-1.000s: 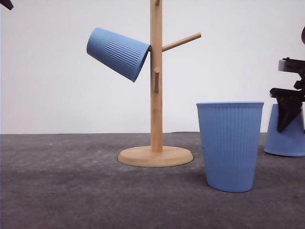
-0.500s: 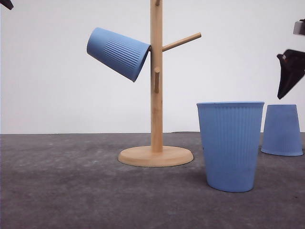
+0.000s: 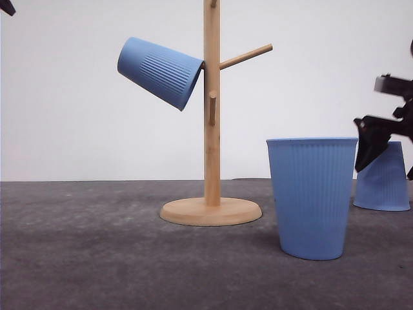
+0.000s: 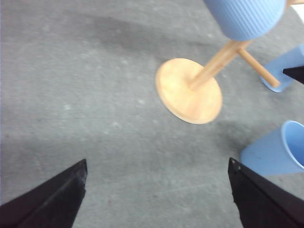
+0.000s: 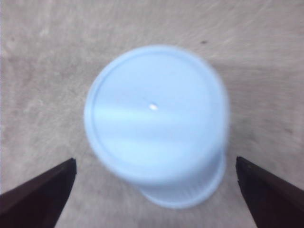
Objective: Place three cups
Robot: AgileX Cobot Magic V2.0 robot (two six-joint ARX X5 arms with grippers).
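**Hovering wide over the upturned cup**

Spreading its fingers wide, the right hand [image 5: 154,190] hangs above the upside-down cup [image 5: 156,126], whose flat bottom faces up between the two dark fingertips [image 5: 42,192] without touching either. From the front, this hand [image 3: 384,155] sits at the cup's upper edge, and the cup [image 3: 384,177] stands on the grey worktop [image 3: 97,252]. Beside that hand, toward the middle of the worktop, an upright cup [image 3: 312,197] stands mouth up. Further off on the same side is the wooden stand [image 3: 211,129], with the third cup [image 3: 159,72] hung tilted on a peg on its far side. The left hand [image 4: 156,199] is also spread wide and holds nothing, poised over bare worktop, with the stand's round base [image 4: 188,90] ahead of it.
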